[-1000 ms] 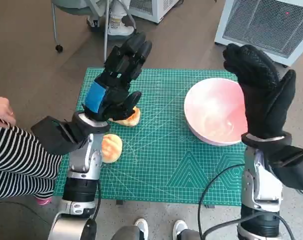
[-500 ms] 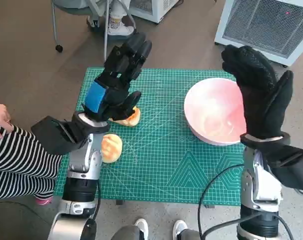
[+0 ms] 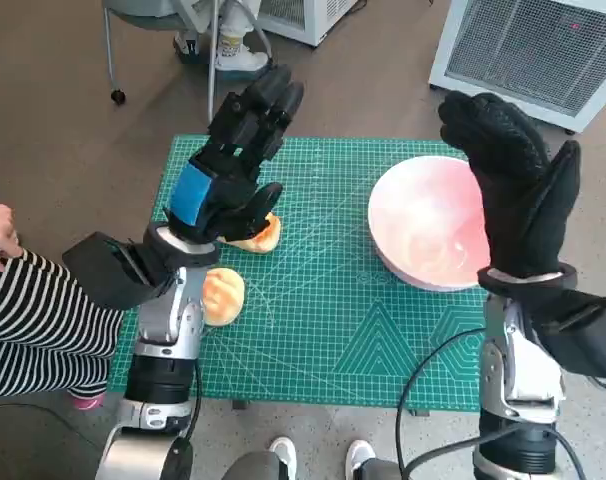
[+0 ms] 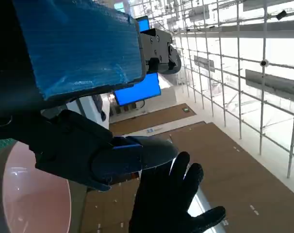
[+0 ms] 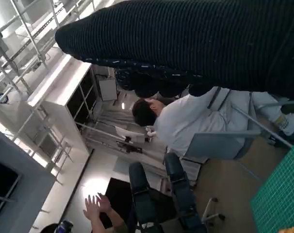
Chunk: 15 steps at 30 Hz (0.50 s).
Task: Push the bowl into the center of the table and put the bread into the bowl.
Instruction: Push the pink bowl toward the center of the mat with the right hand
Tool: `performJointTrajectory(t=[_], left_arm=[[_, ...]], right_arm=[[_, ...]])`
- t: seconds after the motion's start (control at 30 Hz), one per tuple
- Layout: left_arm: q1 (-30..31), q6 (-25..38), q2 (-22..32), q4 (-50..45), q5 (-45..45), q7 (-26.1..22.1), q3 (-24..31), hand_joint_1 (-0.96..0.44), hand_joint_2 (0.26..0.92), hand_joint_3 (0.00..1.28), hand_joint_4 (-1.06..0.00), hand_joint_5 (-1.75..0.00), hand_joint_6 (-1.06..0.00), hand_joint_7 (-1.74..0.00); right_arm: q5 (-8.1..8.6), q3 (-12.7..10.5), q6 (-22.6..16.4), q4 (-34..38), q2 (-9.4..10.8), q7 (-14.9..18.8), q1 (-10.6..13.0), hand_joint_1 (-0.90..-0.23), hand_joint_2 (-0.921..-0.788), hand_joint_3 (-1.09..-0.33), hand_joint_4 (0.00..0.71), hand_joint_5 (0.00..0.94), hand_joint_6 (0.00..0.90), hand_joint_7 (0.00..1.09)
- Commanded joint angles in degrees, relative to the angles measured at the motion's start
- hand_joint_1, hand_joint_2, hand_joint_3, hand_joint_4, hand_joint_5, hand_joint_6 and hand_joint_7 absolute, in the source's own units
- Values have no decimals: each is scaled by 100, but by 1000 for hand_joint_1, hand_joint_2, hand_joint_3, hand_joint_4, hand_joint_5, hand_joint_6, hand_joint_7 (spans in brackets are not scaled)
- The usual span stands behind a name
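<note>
Pale pink round bowl (image 3: 430,222) at the surface's right edge, uncentred; gloved right hand (image 3: 515,190) raised flat beside it, released, apparently to push; blue-taped left hand (image 3: 228,165) spread empty above golden bread roll (image 3: 258,235).

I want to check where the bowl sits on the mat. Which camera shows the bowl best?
The head view: the whole pink bowl shows on the green mat's right side, beside the raised right hand. The left wrist view catches only part of it; the right wrist view shows none.
</note>
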Motion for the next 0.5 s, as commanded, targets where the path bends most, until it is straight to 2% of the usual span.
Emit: performJointTrajectory(t=[0.03,0.33,0.5], left_arm=[[-70,-52,45,55,11,-40,19,-696,921,560,-49,-31,1,-390],[-71,-72,44,75,9,-42,47,-696,921,561,-49,-30,1,-391],[-92,-126,35,176,-1,-54,73,-697,921,559,-50,-30,1,-390]], right_arm=[[93,-2,48,96,-4,89,122,-698,-921,-721,176,0,134,334],[97,-42,34,123,-29,136,134,-692,-921,-723,176,1,132,338],[131,-145,26,183,-107,166,126,-694,-921,-721,177,1,134,341]])
